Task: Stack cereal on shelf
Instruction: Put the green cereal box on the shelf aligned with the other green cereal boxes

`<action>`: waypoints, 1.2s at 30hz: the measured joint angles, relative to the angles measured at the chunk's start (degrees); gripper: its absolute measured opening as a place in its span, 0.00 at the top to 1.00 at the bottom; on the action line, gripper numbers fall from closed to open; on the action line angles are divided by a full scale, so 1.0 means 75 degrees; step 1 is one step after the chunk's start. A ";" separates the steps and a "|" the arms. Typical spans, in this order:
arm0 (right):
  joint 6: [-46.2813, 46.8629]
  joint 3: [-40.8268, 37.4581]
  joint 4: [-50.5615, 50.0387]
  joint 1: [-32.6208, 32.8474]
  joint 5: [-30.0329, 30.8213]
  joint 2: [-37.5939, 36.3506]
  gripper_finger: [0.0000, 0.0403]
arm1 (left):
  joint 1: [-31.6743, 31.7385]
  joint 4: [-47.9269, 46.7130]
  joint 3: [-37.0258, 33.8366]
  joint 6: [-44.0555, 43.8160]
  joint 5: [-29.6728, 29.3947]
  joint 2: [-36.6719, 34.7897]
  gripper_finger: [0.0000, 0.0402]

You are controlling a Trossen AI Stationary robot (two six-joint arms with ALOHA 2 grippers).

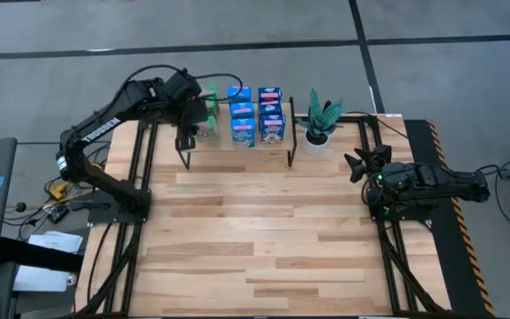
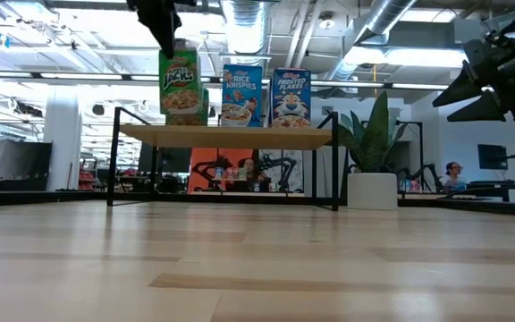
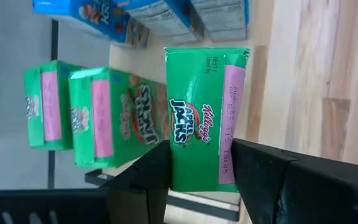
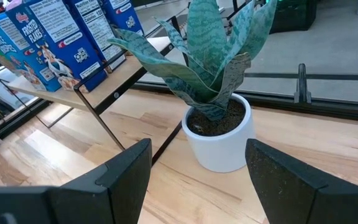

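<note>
1 green Apple Jacks box (image 3: 204, 118) is clamped between the fingers of the left gripper (image 3: 201, 171), which holds it by its top end over the left end of the shelf (image 2: 226, 136). In the low view this box hangs just above the board, beside the Rice Krispies box (image 2: 241, 94) and the Frosted Flakes box (image 2: 291, 92), with 2 more green boxes (image 3: 107, 118) behind it. The step in hand looks like the placing of this box. Next, it likely needs lowering squarely until its base meets the board, then the fingers spreading without tipping it. The right gripper (image 4: 197, 174) waits with fingers wide, near the potted plant (image 4: 213, 93).
</note>
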 joint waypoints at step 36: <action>0.0000 0.0001 0.0000 0.0000 0.0020 0.0000 0.29 | 0.0784 -0.0204 0.0008 0.1073 0.0619 0.0624 0.65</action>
